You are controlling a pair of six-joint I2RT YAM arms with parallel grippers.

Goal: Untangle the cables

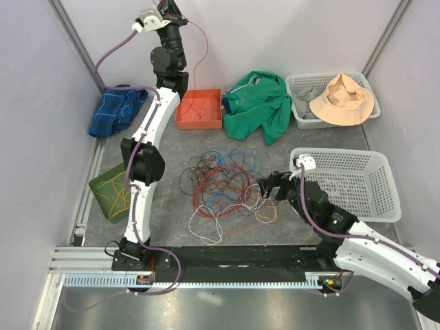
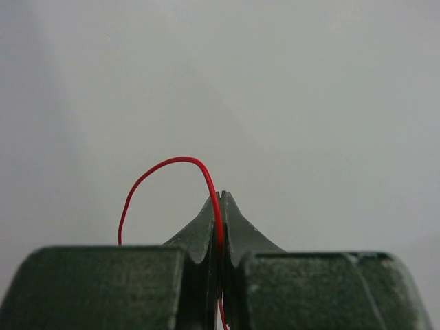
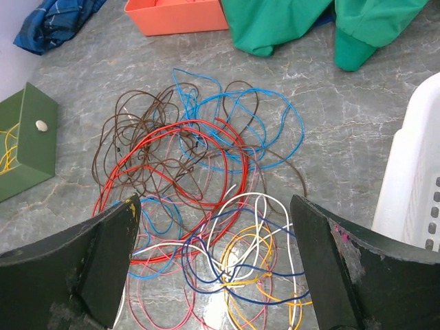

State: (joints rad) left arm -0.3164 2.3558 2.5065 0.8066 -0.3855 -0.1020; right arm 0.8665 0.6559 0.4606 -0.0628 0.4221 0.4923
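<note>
— Lying where, the cables (image 1: 223, 182)?
— Mid-table (image 1: 185, 144), on grey marbled stone: one loose tangle of thin, glossy loops in red, brown, blue, pink, white, yellow and orange, crossing over each other. One red wire (image 2: 180, 159) is apart from it, raised high by the far wall and trailing down toward the orange tray (image 1: 199, 122).
— What holds it?
— The left claw (image 2: 221, 199). Its dark, scuffed fingers are pressed together on the wire, which arches over the tips in a smooth curve.
— And the right claw (image 3: 213, 206)?
— Spread wide, nothing between its fingers (image 3: 110, 240). It hangs above the near side of the tangle; whether it touches a loop, I cannot tell. A white mesh basket (image 1: 357, 182) stands just to its right, and a green box (image 1: 103, 189) sits left of the tangle.
</note>
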